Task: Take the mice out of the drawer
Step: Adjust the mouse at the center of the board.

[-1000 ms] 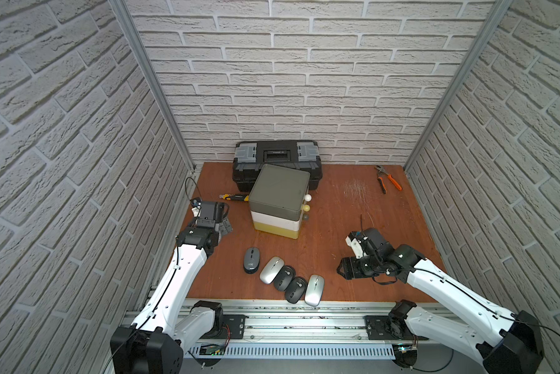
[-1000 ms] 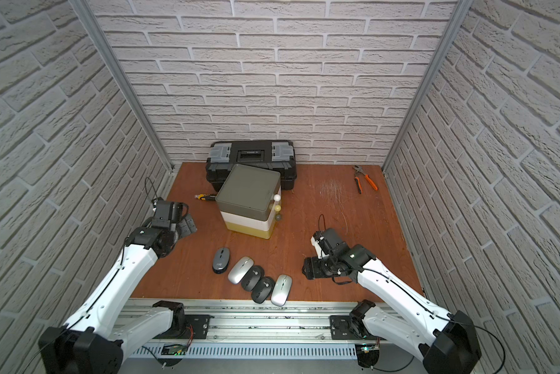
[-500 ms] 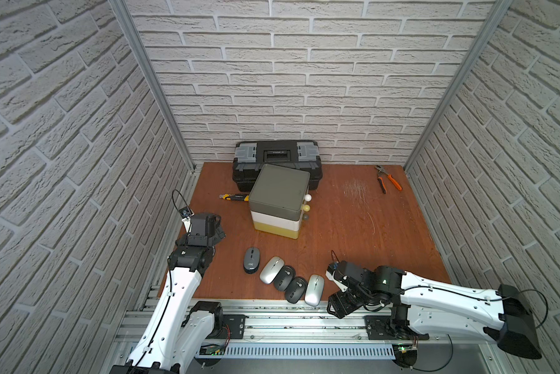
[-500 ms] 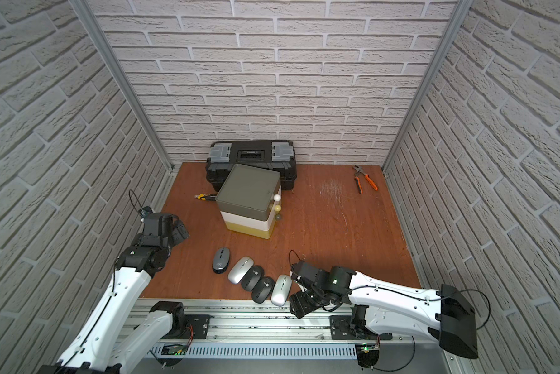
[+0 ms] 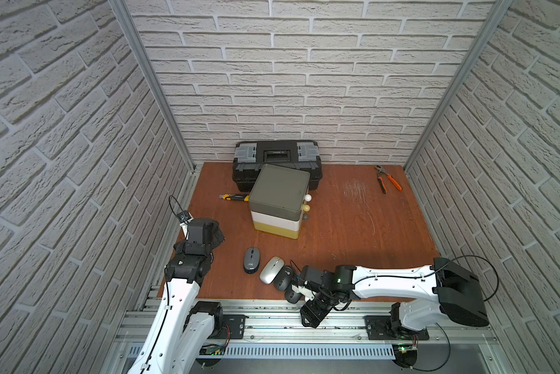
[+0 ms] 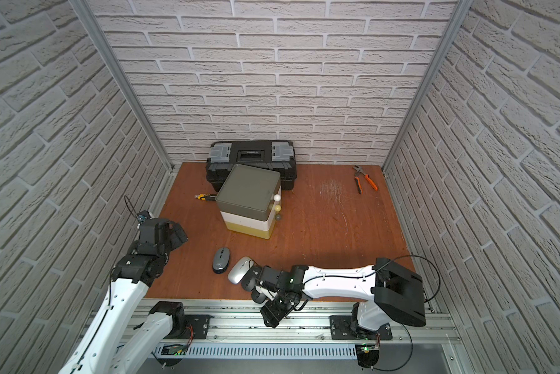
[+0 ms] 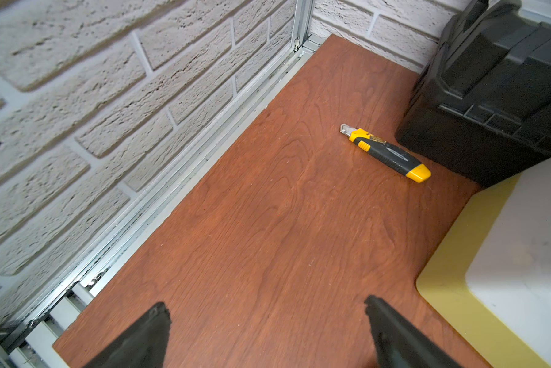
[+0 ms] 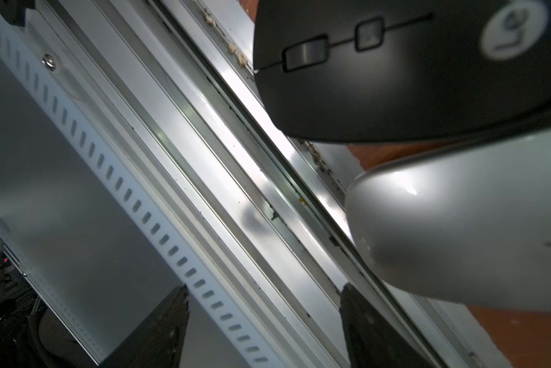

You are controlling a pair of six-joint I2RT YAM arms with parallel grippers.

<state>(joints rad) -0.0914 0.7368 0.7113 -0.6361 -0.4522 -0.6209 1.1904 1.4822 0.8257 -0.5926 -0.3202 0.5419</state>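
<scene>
mice [image 5: 271, 269] before drawer [image 5: 280, 194], toolbox [image 5: 277, 152] behind it

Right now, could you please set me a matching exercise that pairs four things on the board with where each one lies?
Things:
1. pliers
2. utility knife
3. toolbox
4. dark grey mouse

Places:
A. against the back wall, behind the drawer unit
B. front of the board, left end of the row of mice
C. back right corner of the board, alone
D. on the board, to the left of the drawer unit

Pairs: 1-C, 2-D, 3-A, 4-B.
</scene>
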